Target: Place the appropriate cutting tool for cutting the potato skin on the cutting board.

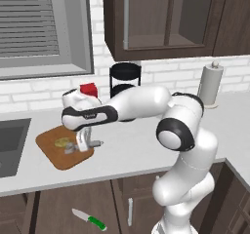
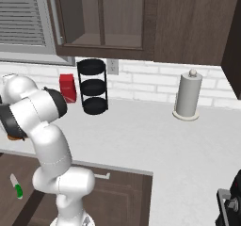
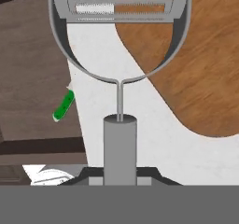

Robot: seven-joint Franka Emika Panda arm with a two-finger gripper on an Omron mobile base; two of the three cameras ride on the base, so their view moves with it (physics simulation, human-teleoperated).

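Partly, gripper hides peeler over cutting board.

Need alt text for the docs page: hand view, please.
A grey metal peeler, held by its handle, fills the centre with its looped head up, over white counter beside the brown cutting board. A green-handled knife lies in the open drawer to the left.

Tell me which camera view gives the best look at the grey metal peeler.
The hand view: the grey metal peeler runs up its middle, looped head and slotted blade sharp, handle held in the jaws. The left base view shows it as a small grey shape under the hand at the edge of the brown wooden cutting board. In the right base view I cannot make it out.
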